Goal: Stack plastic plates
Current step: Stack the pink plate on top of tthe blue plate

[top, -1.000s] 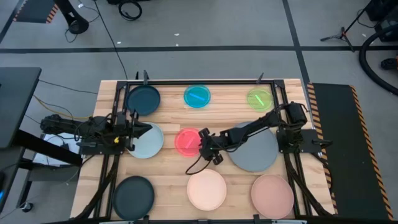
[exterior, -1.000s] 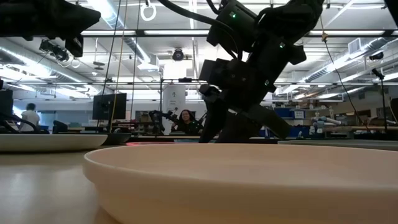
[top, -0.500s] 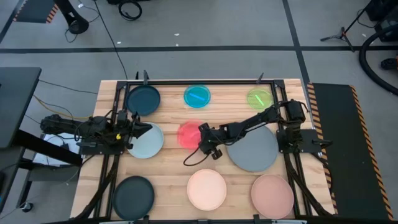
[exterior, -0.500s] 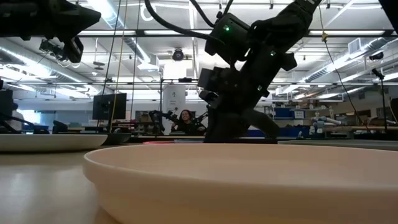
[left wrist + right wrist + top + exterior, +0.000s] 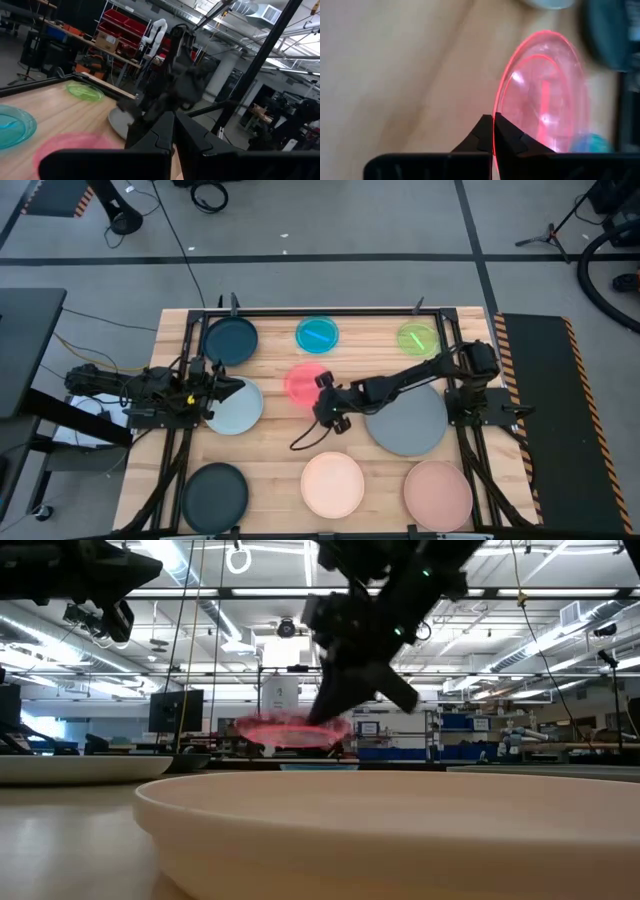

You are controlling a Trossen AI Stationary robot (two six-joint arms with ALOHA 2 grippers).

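Note:
My right gripper [image 5: 322,391] is shut on the small red-pink plate [image 5: 304,382], which hangs above the middle of the table [image 5: 293,730]. My left gripper [image 5: 226,390] waits shut over the pale blue-grey plate [image 5: 238,410] at the left. Flat on the table lie two dark teal plates [image 5: 231,340] [image 5: 214,493], a cyan plate [image 5: 317,334], a green plate [image 5: 417,339], the large grey plate [image 5: 405,422], a cream plate [image 5: 332,485] and a pink plate [image 5: 438,493]. My right gripper pinches the red-pink plate's rim [image 5: 493,131] between its two fingers, on the side of the plate toward the table's right. The fingers [image 5: 335,705] slant down from the right. The plate is lifted clear of the table and lies about level.
A black frame [image 5: 320,311] runs along the table's far edge and down both sides by the arm bases. A dark cable [image 5: 305,438] hangs from the right arm over the wood. Bare wood lies between the plates around the table's middle [image 5: 280,445].
My right gripper has risen and gone toward the table's far edge with the red-pink plate. The plate lay on the table a second ago and now hangs clear of it.

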